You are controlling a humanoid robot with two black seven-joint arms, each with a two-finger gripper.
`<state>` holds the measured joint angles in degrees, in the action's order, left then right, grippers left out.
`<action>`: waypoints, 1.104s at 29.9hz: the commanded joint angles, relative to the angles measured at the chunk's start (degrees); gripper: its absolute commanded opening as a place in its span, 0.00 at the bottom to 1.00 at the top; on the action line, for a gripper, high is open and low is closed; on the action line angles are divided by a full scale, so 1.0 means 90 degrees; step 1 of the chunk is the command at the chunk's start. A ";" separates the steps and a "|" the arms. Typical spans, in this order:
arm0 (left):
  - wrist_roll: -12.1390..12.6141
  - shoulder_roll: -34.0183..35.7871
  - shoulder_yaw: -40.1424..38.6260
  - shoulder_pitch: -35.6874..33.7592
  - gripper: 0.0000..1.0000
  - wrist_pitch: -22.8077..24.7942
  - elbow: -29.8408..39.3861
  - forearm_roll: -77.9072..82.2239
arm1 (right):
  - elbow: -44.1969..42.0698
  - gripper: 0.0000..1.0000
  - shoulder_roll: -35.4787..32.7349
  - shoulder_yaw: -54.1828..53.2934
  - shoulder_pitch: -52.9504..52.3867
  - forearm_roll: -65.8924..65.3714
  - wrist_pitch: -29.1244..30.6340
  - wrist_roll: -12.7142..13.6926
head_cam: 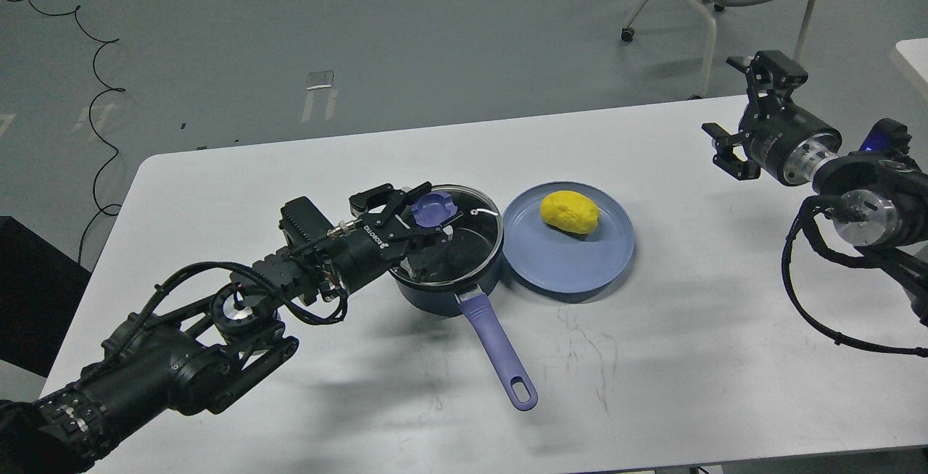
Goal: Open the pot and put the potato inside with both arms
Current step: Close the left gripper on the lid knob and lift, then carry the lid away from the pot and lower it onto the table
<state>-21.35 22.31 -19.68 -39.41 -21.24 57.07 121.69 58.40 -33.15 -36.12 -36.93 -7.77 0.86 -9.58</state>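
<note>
On the white table [689,358], which you can take as the base surface, the pot [435,293] serves as your reference landmark: dark navy body, standing upright left of the table's middle, its long periwinkle handle [499,347] running from the pot toward the near edge and slightly right, eyelet at the free end. Your left arm [181,351] enters from the lower left corner and reaches up and right to the pot. Your right arm [870,198] sits well to the right of the pot, past the plate and raised clear of the table. Just right of the pot, almost touching its wall, lies the light-blue plate [573,264]. Sitting on the pot's rim you see the glass lid [475,231], in place and closing the pot. The right gripper [739,115] hangs far right of the pot with its fingers spread wide, holding nothing. The left gripper [428,217] is over the lid, fingers either side of the blue knob [433,207] at the lid's centre; you cannot tell whether the fingers are pressing on the knob or only bracketing it. The potato [570,211], bright yellow, rests on the far half of the plate, right of the pot and outside it.
</note>
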 commanded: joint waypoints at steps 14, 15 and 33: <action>-0.0040 0.0616 -0.0011 -0.0153 0.52 -0.0091 0.0748 -0.0151 | -0.0014 1.00 0.0041 -0.0020 -0.0008 -0.0006 -0.0007 0.0000; -0.0040 0.0655 -0.0011 -0.0162 0.52 -0.0091 0.0758 -0.0151 | -0.0014 1.00 0.0050 -0.0020 -0.0008 0.0004 -0.0007 0.0000; -0.0050 0.1817 0.0018 -0.0153 0.51 -0.0208 0.0641 -0.0649 | -0.0014 1.00 0.0060 -0.0020 -0.0027 -0.0006 -0.0007 0.0000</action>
<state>-21.81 36.97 -19.67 -41.14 -23.03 63.05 116.02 58.27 -32.63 -36.30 -37.01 -7.82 0.79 -9.58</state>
